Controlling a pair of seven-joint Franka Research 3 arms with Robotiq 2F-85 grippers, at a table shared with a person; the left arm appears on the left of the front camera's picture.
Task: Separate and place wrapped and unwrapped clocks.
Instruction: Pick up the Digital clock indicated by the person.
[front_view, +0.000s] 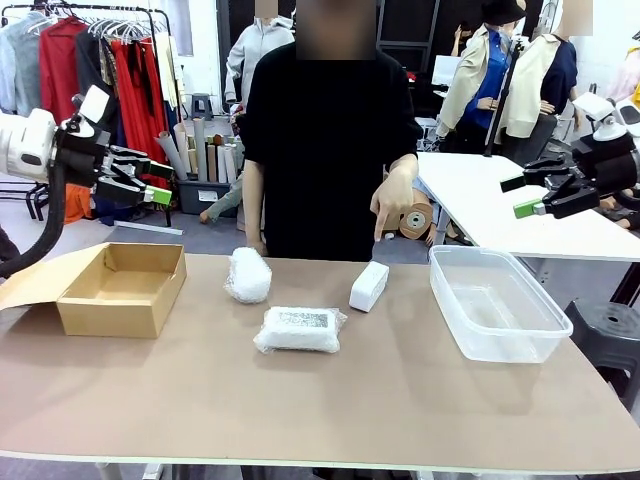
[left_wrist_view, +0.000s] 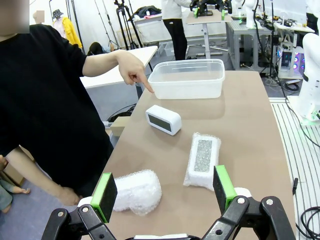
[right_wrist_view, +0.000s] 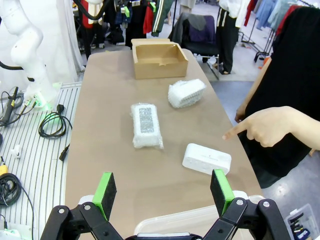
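The left hand (front_view: 152, 182) and right hand (front_view: 522, 196) are hovering raised and open while a person's finger (front_view: 381, 222) is pointing at the unwrapped clock (front_view: 369, 285).

Front camera faces the person (front_view: 330, 140) at 12 o'clock across the table (front_view: 400, 400); raised wrist cameras at 9 and 3 o'clock look inward, sharing its top.
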